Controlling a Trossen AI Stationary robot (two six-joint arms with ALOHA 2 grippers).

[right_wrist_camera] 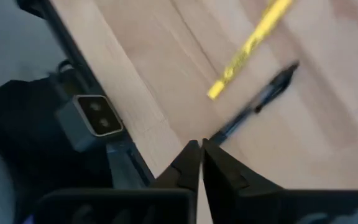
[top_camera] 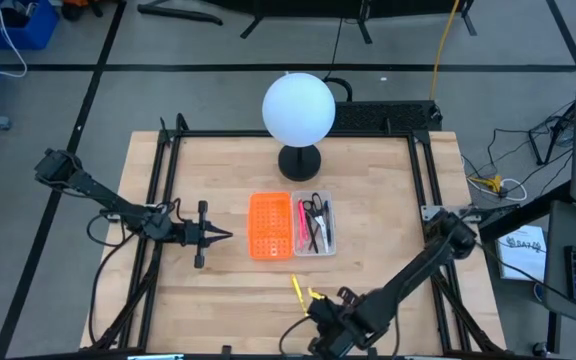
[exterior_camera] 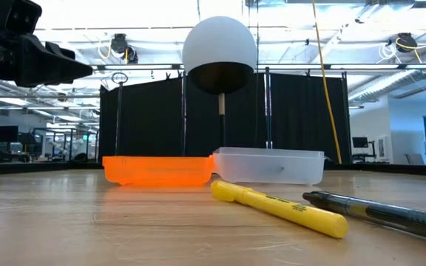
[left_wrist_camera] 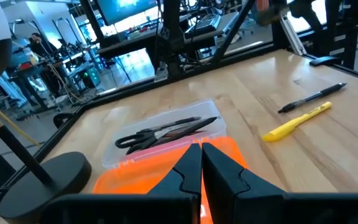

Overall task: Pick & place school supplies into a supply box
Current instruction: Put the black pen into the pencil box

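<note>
Currently both hands closed, empty: left hand (top_camera: pixel 226 235) beside orange tray (top_camera: pixel 270 225); right hand (right_wrist_camera: pixel 201 146) near yellow pen (top_camera: pixel 297 289) on counter (top_camera: pixel 218 170). Scissors (top_camera: pixel 313 214) in clear box (top_camera: pixel 316 226).

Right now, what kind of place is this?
Probably a robotics lab in an open industrial workspace: a wooden table inside a black metal frame, exposed ceiling ducts and lights, and desks with monitors behind it.

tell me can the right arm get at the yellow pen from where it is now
Probably yes. The right gripper hangs just off the yellow pen, with bare table between them. Only the black pen lies close beside it, and the jaws are shut, so they must open.
</note>
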